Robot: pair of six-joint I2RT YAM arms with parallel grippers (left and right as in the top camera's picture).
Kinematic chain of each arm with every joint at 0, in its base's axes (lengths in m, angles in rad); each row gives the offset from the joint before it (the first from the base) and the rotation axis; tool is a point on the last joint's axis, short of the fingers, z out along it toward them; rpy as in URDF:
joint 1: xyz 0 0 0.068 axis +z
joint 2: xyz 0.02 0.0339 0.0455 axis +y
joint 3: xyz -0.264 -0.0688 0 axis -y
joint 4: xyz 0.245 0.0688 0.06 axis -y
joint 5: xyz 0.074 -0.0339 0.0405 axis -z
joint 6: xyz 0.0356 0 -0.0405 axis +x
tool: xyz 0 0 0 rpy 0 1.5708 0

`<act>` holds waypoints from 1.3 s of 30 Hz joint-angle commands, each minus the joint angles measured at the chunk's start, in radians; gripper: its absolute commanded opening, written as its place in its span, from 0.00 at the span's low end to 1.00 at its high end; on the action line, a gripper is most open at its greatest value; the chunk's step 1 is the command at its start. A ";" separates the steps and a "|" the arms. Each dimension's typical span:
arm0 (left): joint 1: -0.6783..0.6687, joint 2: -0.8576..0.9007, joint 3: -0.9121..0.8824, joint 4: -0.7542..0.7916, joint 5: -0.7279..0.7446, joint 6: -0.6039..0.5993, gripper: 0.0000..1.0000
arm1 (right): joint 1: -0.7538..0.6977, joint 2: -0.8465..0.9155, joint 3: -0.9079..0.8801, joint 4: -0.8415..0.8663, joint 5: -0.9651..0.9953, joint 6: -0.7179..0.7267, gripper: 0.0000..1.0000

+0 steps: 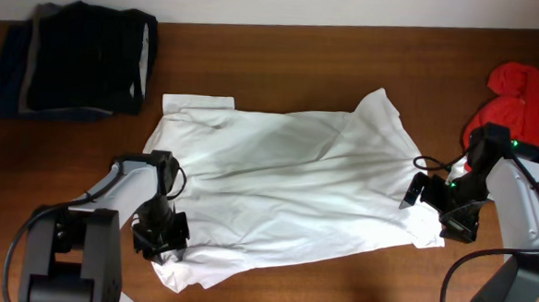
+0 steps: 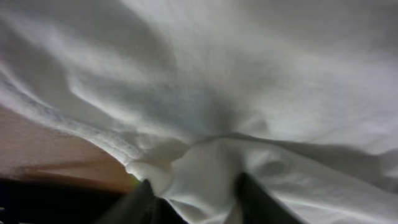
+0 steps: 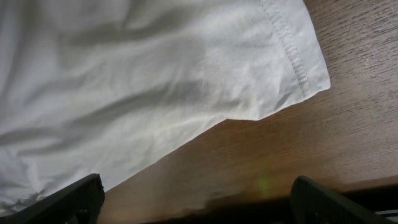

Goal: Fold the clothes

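The clothes, a white wrinkled short-sleeved shirt (image 1: 286,180), lie spread across the wooden table (image 1: 348,53). My left gripper (image 1: 160,238) is at the shirt's lower left corner. In the left wrist view the shirt (image 2: 249,74) fills the frame, and a bunched fold of it lies between the two closing dark fingers of the left gripper (image 2: 199,199). My right gripper (image 1: 412,194) is at the shirt's right edge. In the right wrist view it (image 3: 199,196) stands wide open over bare wood, with the stitched hem of the shirt (image 3: 124,81) just ahead of it.
A folded stack of dark garments (image 1: 71,62) lies at the back left. A red garment (image 1: 522,99) is bunched at the right edge, close behind the right arm. The table's front edge runs just below both arm bases.
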 commanded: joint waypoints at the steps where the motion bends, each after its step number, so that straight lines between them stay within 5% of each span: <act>1: 0.006 0.001 0.008 -0.033 -0.018 0.010 0.34 | -0.003 -0.007 0.013 -0.003 -0.009 -0.004 0.99; 4: 0.006 -0.013 0.109 -0.144 -0.019 -0.009 0.01 | -0.003 -0.007 0.013 0.001 -0.009 -0.004 0.99; 11: -0.015 -0.203 0.154 -0.365 0.078 -0.009 0.01 | -0.003 -0.007 0.013 0.000 -0.009 -0.004 0.99; 15: -0.159 -0.338 0.154 -0.488 0.103 -0.066 0.01 | -0.003 -0.007 0.013 0.000 -0.009 -0.004 0.99; 18: -0.333 -0.347 0.154 -0.497 0.189 -0.071 0.15 | -0.003 -0.007 0.013 -0.008 -0.009 -0.004 0.99; 19: -0.372 -0.347 0.154 -0.510 0.189 -0.071 0.36 | -0.003 -0.007 0.013 -0.010 -0.009 -0.004 0.99; 20: -0.393 -0.346 0.154 -0.521 0.188 -0.070 0.45 | -0.003 -0.007 0.013 -0.010 -0.009 -0.004 0.99; 24: -0.367 -0.347 0.179 -0.467 0.120 -0.070 0.47 | -0.003 -0.007 0.013 -0.010 -0.009 -0.004 0.99; 27: -0.264 -0.347 0.243 -0.192 0.042 -0.070 0.42 | -0.002 -0.007 0.013 -0.014 -0.026 -0.005 0.99; 28: -0.196 -0.343 0.243 -0.058 0.006 -0.070 0.35 | -0.001 -0.007 0.013 -0.016 -0.030 -0.009 0.94; 30: -0.071 -0.304 0.243 0.101 -0.029 -0.062 0.34 | 0.019 -0.007 0.013 -0.011 -0.036 -0.011 0.57; 33: 0.007 -0.098 0.243 0.190 0.000 0.027 0.18 | 0.120 -0.007 0.013 0.043 -0.047 -0.008 0.04; 39: 0.097 0.164 0.243 0.360 -0.053 0.022 0.17 | 0.235 -0.006 0.013 0.146 -0.048 0.035 0.05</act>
